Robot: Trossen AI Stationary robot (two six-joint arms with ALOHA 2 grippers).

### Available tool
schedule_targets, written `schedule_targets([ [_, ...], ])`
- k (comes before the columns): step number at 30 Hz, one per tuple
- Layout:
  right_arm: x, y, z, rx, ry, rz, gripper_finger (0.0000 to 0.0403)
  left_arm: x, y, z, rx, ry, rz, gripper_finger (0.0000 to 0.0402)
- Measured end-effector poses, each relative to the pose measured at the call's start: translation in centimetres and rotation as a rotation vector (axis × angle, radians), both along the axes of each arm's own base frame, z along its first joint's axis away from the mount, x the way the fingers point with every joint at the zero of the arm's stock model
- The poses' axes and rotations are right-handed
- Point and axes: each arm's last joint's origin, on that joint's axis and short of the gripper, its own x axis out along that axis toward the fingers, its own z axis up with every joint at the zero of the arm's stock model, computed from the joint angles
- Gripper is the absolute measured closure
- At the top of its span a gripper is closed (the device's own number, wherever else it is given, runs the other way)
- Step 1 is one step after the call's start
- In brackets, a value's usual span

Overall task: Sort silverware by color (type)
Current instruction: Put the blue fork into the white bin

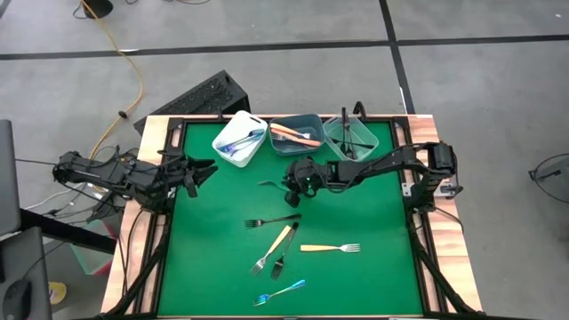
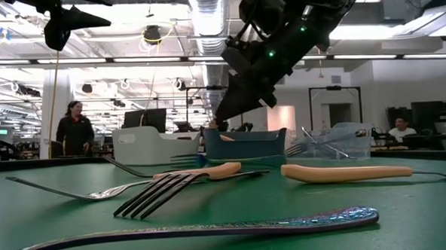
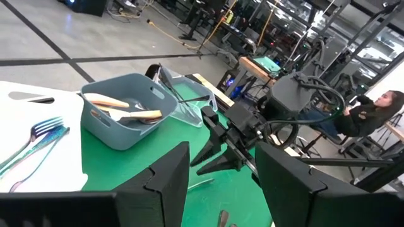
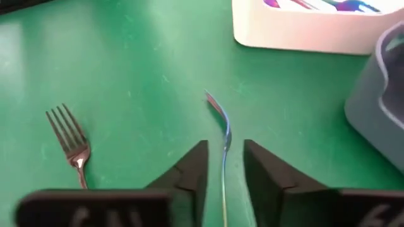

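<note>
Closest to the table's front edge lies a thin fork with a shimmering blue handle (image 1: pixel 280 292). Beyond it are two dark metal forks (image 1: pixel 274 220) and two with yellow-orange handles (image 1: pixel 331 248), all flat on the green felt mat (image 1: pixel 373 213).

Mid-table, the right gripper (image 4: pixel 225 157) hangs low with its fingers parted, straddling a slim blue-tinted utensil (image 4: pixel 224 135) that, as far as I can see, rests on the mat ungripped.

These pieces look light, stiff and slick, and they sit low on the soft felt. I'd pinch one across the handle near its middle, so it can't swing or slide.

The left gripper (image 1: pixel 200 172) waits over the mat's left side, its fingers apart and empty.

Along the far edge stand a white rectangular bin (image 4: pixel 297 34), a grey-blue one (image 3: pixel 120 132) and a clear one (image 1: pixel 369 142), each with cutlery inside.

Past the table is a bright workshop, where a person (image 2: pixel 74 128) stands by some desks.
</note>
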Motion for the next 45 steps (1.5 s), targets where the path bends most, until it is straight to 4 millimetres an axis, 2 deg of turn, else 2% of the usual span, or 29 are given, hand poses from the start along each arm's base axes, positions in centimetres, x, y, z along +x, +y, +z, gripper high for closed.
schedule_targets([
  [6, 0.4, 0.3, -0.1, -0.052, -0.015, 0.049, 0.0204, 0.0, 0.0, 0.0, 0.002, 0.001, -0.012, 0.0237],
  [11, 1.1, 0.4, -1.1, -0.111, -0.011, 0.105, 0.0177, 0.0, -0.1, 0.0, 0.016, 0.014, -0.033, 0.0237],
  [14, 1.1, 0.5, -2.3, -0.112, 0.034, 0.109, 0.0178, 0.0, -0.1, -0.1, 0.017, 0.017, -0.033, 0.0237],
  [22, 1.9, -0.4, -4.0, -0.116, 0.070, 0.076, 0.0188, 0.0, -0.1, -0.1, 0.018, 0.019, -0.033, 0.0237],
  [32, 1.4, -0.5, -4.6, -0.108, 0.143, 0.078, 0.0188, 0.0, 0.0, -0.2, 0.029, 0.032, -0.013, 0.0237],
  [38, 1.5, -0.5, -6.9, -0.077, 0.220, 0.069, 0.0193, 0.0, 0.0, -0.2, 0.029, 0.032, -0.012, 0.0237],
  [42, 1.4, -0.2, -7.7, -0.051, 0.253, 0.054, 0.0220, 0.0, 0.0, -0.2, 0.021, 0.028, -0.010, 0.0237],
  [45, 1.3, -0.2, -8.0, -0.024, 0.266, 0.010, 0.0267, 0.0, 0.0, -0.2, 0.013, 0.027, -0.009, 0.0237],
])
